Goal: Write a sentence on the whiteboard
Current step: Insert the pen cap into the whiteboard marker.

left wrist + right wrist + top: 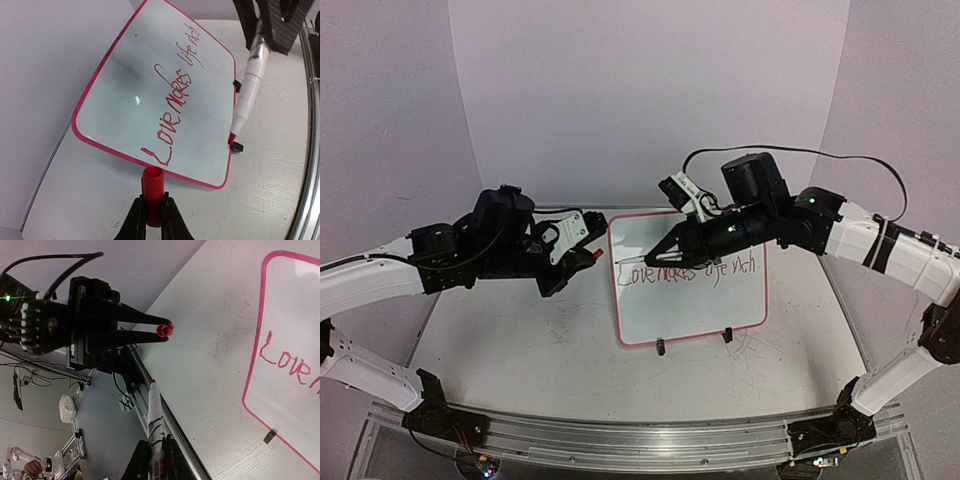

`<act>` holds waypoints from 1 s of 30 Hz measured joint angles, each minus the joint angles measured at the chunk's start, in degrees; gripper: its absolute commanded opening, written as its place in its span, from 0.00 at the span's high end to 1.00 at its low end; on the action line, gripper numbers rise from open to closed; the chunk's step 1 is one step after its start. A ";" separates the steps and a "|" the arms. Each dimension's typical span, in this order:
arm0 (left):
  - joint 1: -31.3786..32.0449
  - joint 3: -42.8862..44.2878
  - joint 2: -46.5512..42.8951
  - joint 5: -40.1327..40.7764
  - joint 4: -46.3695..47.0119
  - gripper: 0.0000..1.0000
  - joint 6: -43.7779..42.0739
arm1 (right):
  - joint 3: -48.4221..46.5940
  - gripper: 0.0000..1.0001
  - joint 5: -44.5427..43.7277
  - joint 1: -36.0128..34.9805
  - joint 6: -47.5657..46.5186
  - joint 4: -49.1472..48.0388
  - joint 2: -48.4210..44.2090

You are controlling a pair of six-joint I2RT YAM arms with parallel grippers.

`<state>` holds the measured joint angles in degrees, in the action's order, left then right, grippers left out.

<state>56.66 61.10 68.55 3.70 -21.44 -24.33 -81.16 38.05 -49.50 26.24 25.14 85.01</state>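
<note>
The whiteboard (692,312) stands tilted on the table's middle, pink-rimmed, with the red sentence (688,270) across it. In the left wrist view the whiteboard (125,95) shows the sentence (175,102) running upward. My left gripper (154,200) is shut on a red marker cap (153,186), whose open end points at the board's edge. My right gripper (159,440) is shut on a white marker (156,420). Its red tip hangs in the air off the board, pointing toward the cap (163,330). From above, the marker (645,258) and the left gripper (590,257) face each other.
Two black stand feet (661,347) (727,335) prop the board at its front edge. An aluminium rail (640,440) runs along the table's near edge. A black cable (790,150) loops over the right arm. White walls close in the back and sides.
</note>
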 measured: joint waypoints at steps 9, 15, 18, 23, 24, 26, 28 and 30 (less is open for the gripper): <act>0.81 -0.94 0.24 0.57 0.05 1.00 -3.14 | -4.31 1.00 -0.73 -0.07 0.48 -0.29 3.95; 1.03 -0.94 0.26 0.97 0.05 1.00 -4.27 | -5.47 1.00 -0.94 -0.21 0.77 -0.17 6.68; 1.05 -0.94 0.26 1.01 0.05 1.00 -4.38 | -5.47 1.00 -1.10 -0.31 0.84 -0.16 6.83; 1.14 -0.94 0.26 1.00 0.06 1.00 -4.41 | -5.47 1.00 -1.16 -0.32 0.85 -0.14 6.90; 1.18 -0.94 0.26 0.98 0.05 1.00 -4.42 | -5.47 1.00 -1.16 -0.32 0.85 -0.13 6.93; 1.29 -0.94 0.26 1.01 0.05 1.00 -4.43 | -5.47 1.00 -1.16 -0.32 0.85 -0.10 7.03; 1.41 -0.94 0.26 1.00 0.05 1.00 -4.46 | -5.49 1.00 -1.13 -0.32 0.85 -0.08 7.28; 1.54 -0.94 0.27 1.30 -0.13 1.00 -4.61 | -5.78 1.00 -1.07 -0.33 0.85 0.01 7.87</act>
<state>58.19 60.16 68.82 5.00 -21.57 -28.94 -86.93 36.98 -49.83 27.09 25.15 92.88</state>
